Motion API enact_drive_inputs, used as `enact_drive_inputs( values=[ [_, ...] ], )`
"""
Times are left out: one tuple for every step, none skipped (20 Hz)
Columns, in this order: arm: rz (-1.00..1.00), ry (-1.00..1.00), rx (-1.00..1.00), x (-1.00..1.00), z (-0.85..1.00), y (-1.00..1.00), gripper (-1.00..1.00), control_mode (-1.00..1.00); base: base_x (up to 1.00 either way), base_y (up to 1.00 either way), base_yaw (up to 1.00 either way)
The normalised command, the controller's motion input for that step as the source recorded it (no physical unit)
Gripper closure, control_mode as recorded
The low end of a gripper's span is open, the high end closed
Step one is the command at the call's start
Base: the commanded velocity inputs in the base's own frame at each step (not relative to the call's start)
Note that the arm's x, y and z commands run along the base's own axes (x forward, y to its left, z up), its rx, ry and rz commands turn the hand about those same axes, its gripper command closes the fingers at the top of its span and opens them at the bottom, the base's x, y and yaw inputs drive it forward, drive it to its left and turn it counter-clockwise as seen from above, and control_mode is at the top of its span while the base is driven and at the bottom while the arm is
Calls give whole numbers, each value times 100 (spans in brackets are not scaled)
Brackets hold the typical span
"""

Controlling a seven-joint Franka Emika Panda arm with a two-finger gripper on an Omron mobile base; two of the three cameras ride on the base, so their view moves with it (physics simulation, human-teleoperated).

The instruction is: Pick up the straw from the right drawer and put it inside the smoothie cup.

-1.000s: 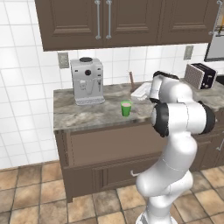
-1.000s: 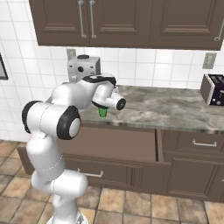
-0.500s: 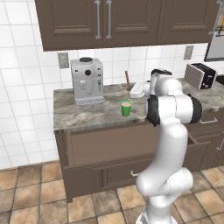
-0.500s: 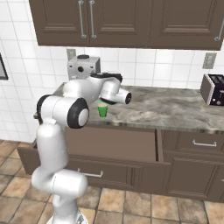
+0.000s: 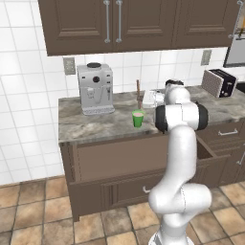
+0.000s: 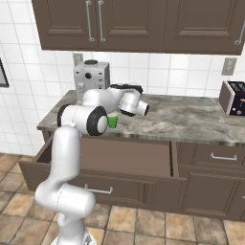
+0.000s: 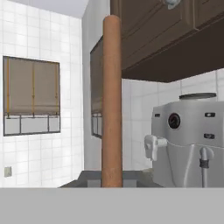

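Note:
My gripper (image 5: 143, 99) is shut on the straw (image 5: 139, 93), a thin orange-brown stick held upright over the counter. Its lower end hangs just above the smoothie cup (image 5: 138, 118), a small green tumbler near the counter's front edge. From the right the smoothie cup (image 6: 113, 120) shows partly behind my forearm. In the hand view the straw (image 7: 111, 100) rises straight up the middle, and the fingers show at the bottom on both sides of it. The right drawer (image 5: 119, 191) stands pulled open below the counter, and its front (image 6: 134, 184) carries a silver handle.
A silver coffee machine (image 5: 95, 88) stands at the back left of the counter, well to the left of the cup, and it also shows as the coffee machine (image 7: 188, 140) in the hand view. A toaster (image 5: 218, 82) sits at the far right. Dark wall cabinets (image 5: 119, 24) hang overhead.
The hand has carried the straw left and slightly down, until it stands over the green cup. The elbow has swung upright. The cup and the drawer have stayed put.

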Motion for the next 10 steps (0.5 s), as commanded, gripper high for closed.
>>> enact_drive_inputs(
  values=[
    [14,1,5,31,-26,0,100,-100,0,0,0],
    [12,3,4,25,-24,0,100,-100,0,0,0],
    [11,3,2,21,-24,0,100,-100,0,0,0],
    [10,3,0,17,-21,0,100,-100,0,0,0],
    [9,2,0,17,-22,0,100,-100,0,0,0],
    [8,0,0,15,-24,0,100,-100,0,0,0],
    [7,0,0,14,-24,0,100,-100,0,0,0],
    [6,0,0,13,-26,0,100,-100,0,0,0],
    [5,0,0,12,-26,0,100,-100,0,0,0],
    [5,0,0,12,-26,0,100,-100,0,0,0]
  ],
)
